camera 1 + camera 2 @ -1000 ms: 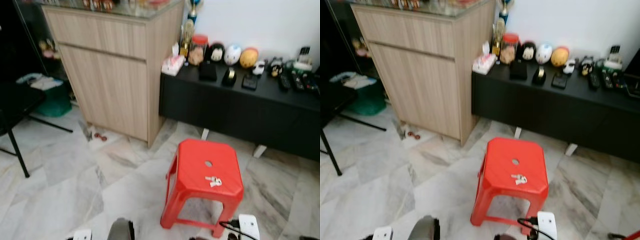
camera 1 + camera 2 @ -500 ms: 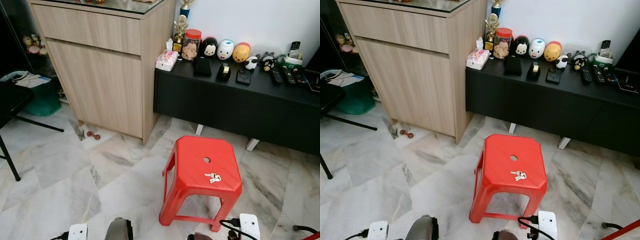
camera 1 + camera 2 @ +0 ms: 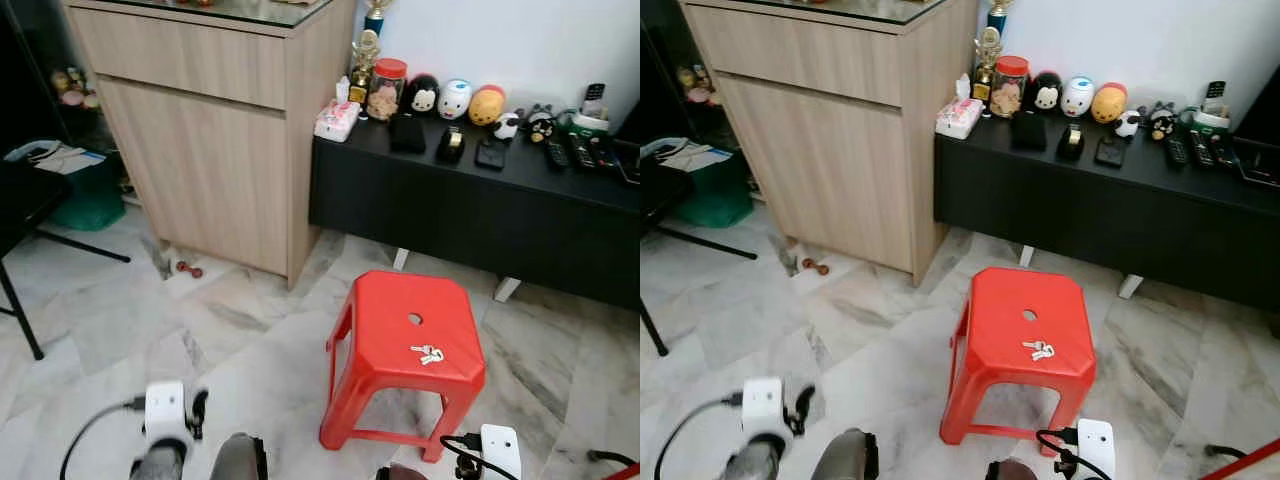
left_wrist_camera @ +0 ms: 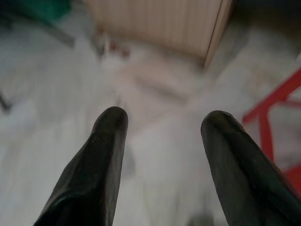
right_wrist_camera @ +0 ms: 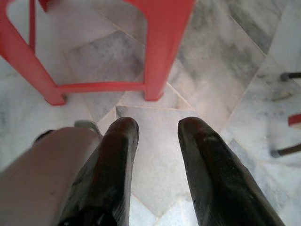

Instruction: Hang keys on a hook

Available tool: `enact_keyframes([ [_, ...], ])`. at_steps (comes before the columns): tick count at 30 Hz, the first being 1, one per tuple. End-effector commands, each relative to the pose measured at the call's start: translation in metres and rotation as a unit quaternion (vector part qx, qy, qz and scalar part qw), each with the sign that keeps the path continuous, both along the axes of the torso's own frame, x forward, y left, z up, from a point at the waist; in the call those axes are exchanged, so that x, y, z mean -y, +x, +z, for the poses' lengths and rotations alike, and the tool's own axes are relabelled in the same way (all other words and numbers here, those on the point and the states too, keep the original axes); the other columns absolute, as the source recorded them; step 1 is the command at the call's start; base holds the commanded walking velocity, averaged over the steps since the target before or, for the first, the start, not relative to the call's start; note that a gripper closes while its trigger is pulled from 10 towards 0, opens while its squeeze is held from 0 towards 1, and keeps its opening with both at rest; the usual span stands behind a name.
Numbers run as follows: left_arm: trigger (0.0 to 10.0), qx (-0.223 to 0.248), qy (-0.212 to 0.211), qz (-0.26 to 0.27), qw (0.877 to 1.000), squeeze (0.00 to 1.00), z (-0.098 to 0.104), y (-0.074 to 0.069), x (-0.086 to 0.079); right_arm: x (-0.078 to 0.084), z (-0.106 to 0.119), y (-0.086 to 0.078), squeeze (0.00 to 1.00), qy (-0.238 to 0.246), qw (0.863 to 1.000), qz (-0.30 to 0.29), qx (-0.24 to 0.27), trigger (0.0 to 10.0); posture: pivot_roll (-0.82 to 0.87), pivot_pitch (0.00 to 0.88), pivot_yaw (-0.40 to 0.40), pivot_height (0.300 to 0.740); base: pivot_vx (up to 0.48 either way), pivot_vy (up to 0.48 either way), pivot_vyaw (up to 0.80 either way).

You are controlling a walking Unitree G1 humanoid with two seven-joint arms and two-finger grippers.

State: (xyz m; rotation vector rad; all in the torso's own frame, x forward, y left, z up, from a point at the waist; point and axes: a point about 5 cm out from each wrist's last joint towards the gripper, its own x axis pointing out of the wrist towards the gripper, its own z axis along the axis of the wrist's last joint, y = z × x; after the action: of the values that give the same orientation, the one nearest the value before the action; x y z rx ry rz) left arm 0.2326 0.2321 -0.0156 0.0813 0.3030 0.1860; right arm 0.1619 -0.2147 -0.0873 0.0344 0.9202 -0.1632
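A small bunch of silver keys (image 3: 428, 353) lies on the top of a red plastic stool (image 3: 405, 315), just below its centre hole. My left arm, with its white wrist module (image 3: 165, 410), is raised at the lower left, well away from the stool. In the left wrist view my left gripper (image 4: 162, 127) is open over the marble floor, with a red stool leg (image 4: 273, 106) off to one side. My right gripper (image 5: 157, 129) is open and low beside the stool's legs (image 5: 162, 52), holding nothing.
A tall wooden cabinet (image 3: 220, 130) stands at the back left. A low black console (image 3: 480, 210) with toys and remotes runs along the wall behind the stool. A black chair leg (image 3: 20, 320) and a green bin (image 3: 85, 195) are at the left.
My left arm has come up into view at the lower left. The camera shifted slightly; keys and stool stay put.
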Motion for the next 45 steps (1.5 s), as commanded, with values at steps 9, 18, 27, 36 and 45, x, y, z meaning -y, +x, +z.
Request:
enact_keyframes([
  [9, 10.0, 0.049, 0.012, -0.029, 0.998, 0.00, 0.010, -0.013, 0.007, 0.004, 0.002, 0.001, 0.00, 0.000, 1.000, -0.009, 0.007, 10.0, 0.00, 0.041, -0.090, 0.639, 0.000, 0.000, 0.00],
  [18, 10.0, 0.052, -0.006, -0.026, 0.998, 0.00, 0.010, -0.014, 0.021, 0.005, 0.003, 0.005, 0.00, -0.004, 1.000, -0.003, 0.006, 10.0, 0.01, 0.031, -0.107, 0.639, 0.000, 0.000, 0.00],
  [27, 10.0, 0.074, -0.015, -0.024, 0.997, 0.00, 0.023, 0.003, 0.026, 0.005, 0.006, 0.012, 0.00, -0.003, 1.000, 0.010, 0.014, 10.0, 0.02, 0.010, -0.127, 0.639, 0.220, 0.000, 0.00],
  [36, 10.0, 0.079, -0.017, -0.013, 0.997, 0.00, 0.025, 0.002, 0.025, -0.001, 0.011, 0.025, 0.00, -0.013, 0.999, 0.030, 0.025, 10.0, 0.04, 0.013, -0.139, 0.639, 0.307, 0.000, 0.00],
  [45, 10.0, 0.070, -0.024, -0.013, 0.997, 0.00, 0.023, 0.006, 0.024, -0.009, 0.012, 0.031, 0.00, -0.009, 0.999, 0.019, 0.028, 10.0, 0.04, 0.000, -0.122, 0.639, 0.315, 0.000, 0.00],
])
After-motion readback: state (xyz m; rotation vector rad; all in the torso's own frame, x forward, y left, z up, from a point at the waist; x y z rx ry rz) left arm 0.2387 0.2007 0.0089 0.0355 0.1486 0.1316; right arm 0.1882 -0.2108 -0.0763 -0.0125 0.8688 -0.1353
